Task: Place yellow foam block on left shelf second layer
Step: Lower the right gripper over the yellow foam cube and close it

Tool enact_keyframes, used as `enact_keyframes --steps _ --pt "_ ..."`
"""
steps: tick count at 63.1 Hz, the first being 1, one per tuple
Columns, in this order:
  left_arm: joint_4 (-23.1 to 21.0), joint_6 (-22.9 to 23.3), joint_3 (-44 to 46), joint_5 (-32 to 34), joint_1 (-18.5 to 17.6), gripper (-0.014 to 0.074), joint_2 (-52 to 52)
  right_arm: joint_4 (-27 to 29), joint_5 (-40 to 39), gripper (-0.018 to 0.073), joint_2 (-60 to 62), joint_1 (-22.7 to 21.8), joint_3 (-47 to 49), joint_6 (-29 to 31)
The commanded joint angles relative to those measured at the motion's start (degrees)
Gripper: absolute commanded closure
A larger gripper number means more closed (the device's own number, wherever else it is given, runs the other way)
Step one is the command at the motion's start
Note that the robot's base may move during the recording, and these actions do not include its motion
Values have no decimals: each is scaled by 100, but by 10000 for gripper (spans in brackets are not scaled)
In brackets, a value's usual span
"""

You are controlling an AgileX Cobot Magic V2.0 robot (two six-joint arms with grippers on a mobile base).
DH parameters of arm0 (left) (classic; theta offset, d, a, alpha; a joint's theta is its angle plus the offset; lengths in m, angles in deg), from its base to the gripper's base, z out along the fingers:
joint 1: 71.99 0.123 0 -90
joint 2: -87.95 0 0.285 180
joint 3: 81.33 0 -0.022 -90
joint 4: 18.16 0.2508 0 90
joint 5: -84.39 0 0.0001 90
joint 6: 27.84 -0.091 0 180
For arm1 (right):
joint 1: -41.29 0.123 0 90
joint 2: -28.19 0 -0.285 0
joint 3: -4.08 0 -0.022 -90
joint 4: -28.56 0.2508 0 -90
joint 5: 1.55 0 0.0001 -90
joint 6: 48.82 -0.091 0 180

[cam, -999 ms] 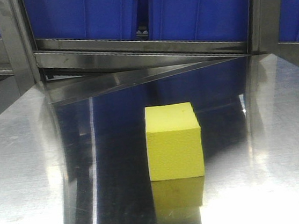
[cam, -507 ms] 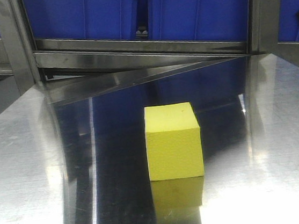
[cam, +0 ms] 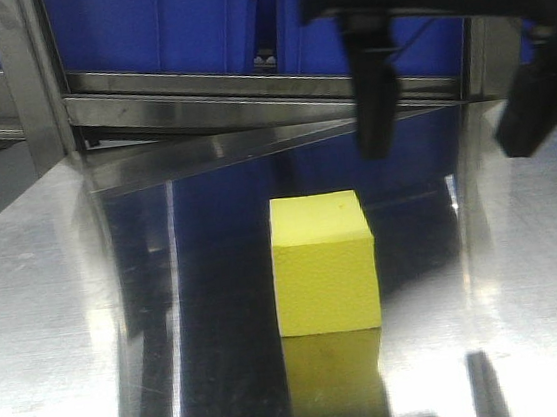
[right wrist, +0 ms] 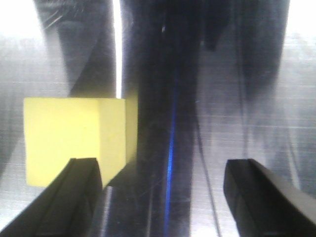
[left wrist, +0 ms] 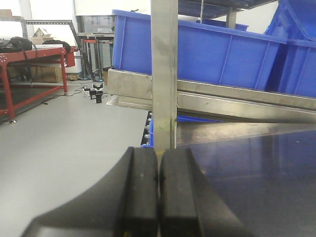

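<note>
The yellow foam block [cam: 323, 262] stands on the reflective steel table [cam: 59, 314], untouched. My right gripper [cam: 454, 113] hangs open above the table, behind and to the right of the block. One dark finger [cam: 373, 107] is just beyond the block's far right corner, the other finger [cam: 534, 109] farther right. In the right wrist view the block [right wrist: 74, 143] lies left of centre, outside the open right gripper [right wrist: 163, 197], whose left finger [right wrist: 79, 192] overlaps the block's near corner. My left gripper [left wrist: 158, 192] is shut with nothing in it, off the table's left edge.
A steel shelf frame with blue plastic bins [cam: 167, 25] runs along the back of the table. One upright post [left wrist: 164, 74] stands straight ahead of the left gripper, with a blue bin [left wrist: 222, 54] behind it. Grey floor and a red workbench [left wrist: 34, 64] lie to the left.
My right gripper has come into the front view from the upper right, open, and now hangs behind the block. The block has not moved.
</note>
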State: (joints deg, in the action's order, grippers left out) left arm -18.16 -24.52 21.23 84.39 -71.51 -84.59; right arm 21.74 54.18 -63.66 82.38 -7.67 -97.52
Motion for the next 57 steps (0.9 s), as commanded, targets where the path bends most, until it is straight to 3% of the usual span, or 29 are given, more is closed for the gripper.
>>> enact_keyframes --steps 1,22,57 --pt "-32 19 -154 469 10 472 -117 -311 327 -40 -231 256 686 -188" --pt "-32 19 -154 469 10 472 -117 -489 460 -40 -1073 776 1523 -340" --pt "-32 19 -154 469 10 472 -117 -555 158 -40 -1087 786 1412 -437"
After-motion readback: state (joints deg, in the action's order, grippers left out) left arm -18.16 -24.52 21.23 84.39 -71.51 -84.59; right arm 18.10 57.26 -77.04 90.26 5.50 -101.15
